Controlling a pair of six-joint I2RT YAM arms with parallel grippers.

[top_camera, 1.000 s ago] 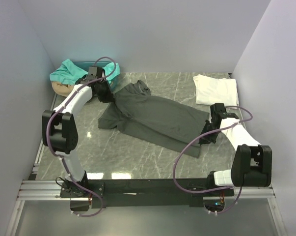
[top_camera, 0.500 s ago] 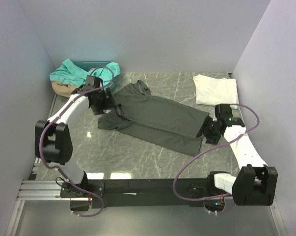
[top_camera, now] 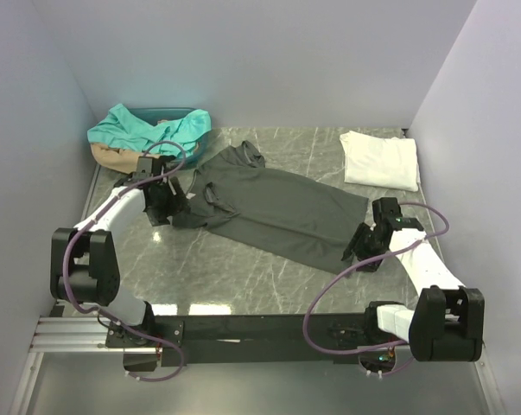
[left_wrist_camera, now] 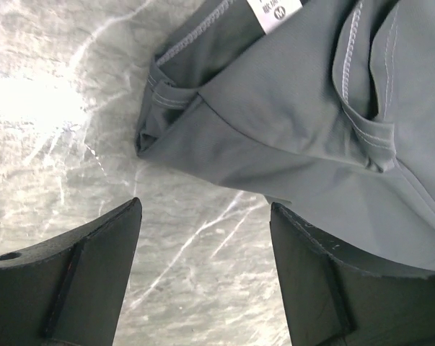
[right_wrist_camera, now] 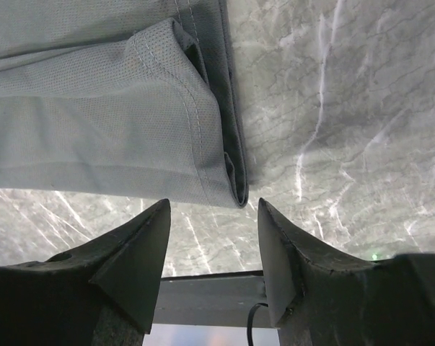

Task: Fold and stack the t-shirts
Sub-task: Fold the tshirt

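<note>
Nearest, the right gripper (right_wrist_camera: 211,205) hangs released over the hem corner of the charcoal t-shirt (top_camera: 277,207), which lies flat on the table (top_camera: 243,277), while farther off the left gripper (left_wrist_camera: 203,209), also released, sits just off its neck end, so the 2 should pinch all layers together.

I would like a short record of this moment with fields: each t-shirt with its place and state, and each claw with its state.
grey t-shirt: lies flat and diagonal on the middle of the table, neck end far left, hem near right
white t-shirt: folded, at the far right
teal t-shirt: bunched, in the far left corner
tan t-shirt: bunched, beside the teal one, partly hidden
left claw: open, empty, over bare marble just off the grey shirt's neck-end edge
right claw: open, empty, just off the grey shirt's hem corner
</note>
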